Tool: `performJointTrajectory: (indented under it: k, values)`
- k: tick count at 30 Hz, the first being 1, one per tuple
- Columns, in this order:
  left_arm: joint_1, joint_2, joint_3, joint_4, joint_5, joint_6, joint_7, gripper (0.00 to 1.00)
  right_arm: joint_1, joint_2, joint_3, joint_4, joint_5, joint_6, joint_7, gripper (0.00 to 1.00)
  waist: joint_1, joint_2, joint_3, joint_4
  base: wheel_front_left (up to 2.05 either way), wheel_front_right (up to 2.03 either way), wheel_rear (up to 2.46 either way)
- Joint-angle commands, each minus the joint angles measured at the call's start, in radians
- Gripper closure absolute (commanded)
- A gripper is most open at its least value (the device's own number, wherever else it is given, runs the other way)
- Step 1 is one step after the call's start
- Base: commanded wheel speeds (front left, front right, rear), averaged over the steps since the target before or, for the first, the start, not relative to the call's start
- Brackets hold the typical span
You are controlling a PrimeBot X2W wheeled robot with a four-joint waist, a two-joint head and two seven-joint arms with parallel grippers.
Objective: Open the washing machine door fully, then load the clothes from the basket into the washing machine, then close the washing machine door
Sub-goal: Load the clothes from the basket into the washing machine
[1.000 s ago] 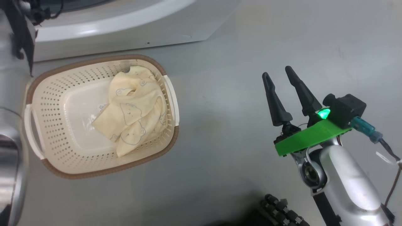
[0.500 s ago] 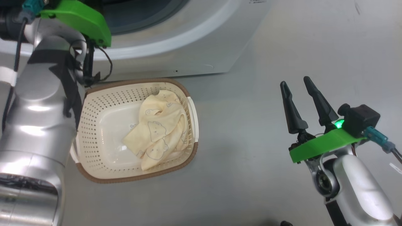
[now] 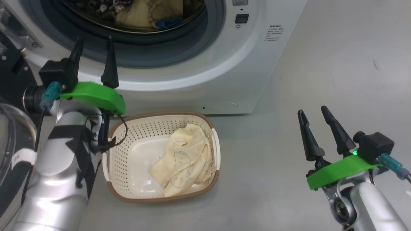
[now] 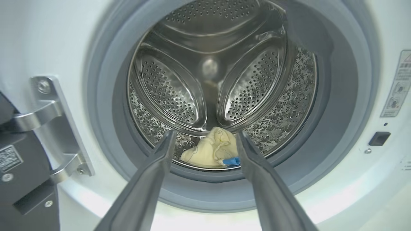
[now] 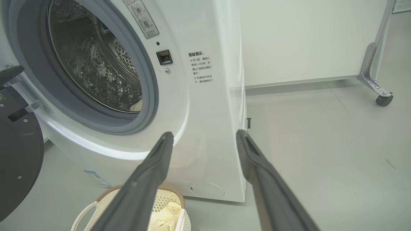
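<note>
White casing: the washing machine (image 3: 257, 64) stands on the grey floor (image 3: 321, 64) with its front towards the robot and its round mouth uncovered.
Grey rubber: the gasket (image 4: 346, 96) rings the mouth, and the perforated steel drum (image 4: 179, 93) sits behind it.
Black-rimmed glass: the washing machine door (image 3: 13, 128) is swung wide to the robot's left. It hangs from a metal hinge (image 4: 51, 112) at the mouth's left edge. Its bulging glass shows at the head view's lower left.
Yellow cloth, in drum: part of the clothes (image 4: 208, 147) lies low at the drum's front, with a bright blue patch (image 4: 231, 161) nearest the opening.
Yellow cloth, in basket: a crumpled bear-print garment (image 3: 183, 160) rests on the basket bottom, against the right-hand wall.
Cream plastic: the basket (image 3: 128, 150) sits on the floor just before the machine, below the mouth. It has perforated sides, a brown rim and a white handle on its right side. The left arm partly hides its upper left corner in the head view.
Left gripper (image 3: 94, 37): raised before the mouth's lower lip, fingers aimed into the drum, jaws spread wide and empty. The drum cloth lies farther in, untouched.
Right gripper (image 3: 312, 109): over bare floor, well to the right of the basket, jaws spread wide and empty. In its wrist view the fingers point towards the machine's right front corner.
</note>
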Motion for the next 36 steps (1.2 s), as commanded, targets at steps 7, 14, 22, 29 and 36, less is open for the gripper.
performJointTrajectory:
  k: [7, 14, 22, 29, 36]
  values:
    - [0.157, 0.066, 0.067, -0.208, 0.005, 0.044, -0.011, 0.00, 0.039, -0.025, 0.012, -0.046, -0.011, -0.003, -0.009, 0.00, 0.0001, -0.0001, -0.094, 0.028, 0.00, 0.00, 0.00]
    - [0.325, 0.116, 0.106, -0.372, 0.021, 0.105, -0.011, 0.00, 0.069, -0.030, 0.014, -0.057, -0.011, -0.003, -0.009, 0.00, 0.0001, -0.0001, -0.128, 0.022, 0.00, 0.00, 0.00]
    - [0.551, 0.154, 0.149, -0.535, 0.013, 0.169, -0.010, 0.00, 0.097, -0.032, 0.009, -0.069, -0.009, -0.003, -0.009, 0.00, 0.0001, -0.0001, -0.150, 0.013, 0.00, 0.00, 0.00]
    - [0.696, 0.157, 0.171, -0.623, 0.010, 0.207, -0.010, 0.00, 0.110, -0.035, 0.003, -0.076, -0.009, -0.003, -0.009, 0.00, 0.0001, -0.0001, -0.157, 0.014, 0.00, 0.00, 0.00]
    - [0.792, 0.150, 0.188, -0.674, 0.005, 0.234, -0.011, 0.00, 0.120, -0.033, 0.000, -0.075, -0.012, -0.003, -0.009, 0.00, 0.0001, -0.0001, -0.168, 0.015, 0.00, 0.00, 0.00]
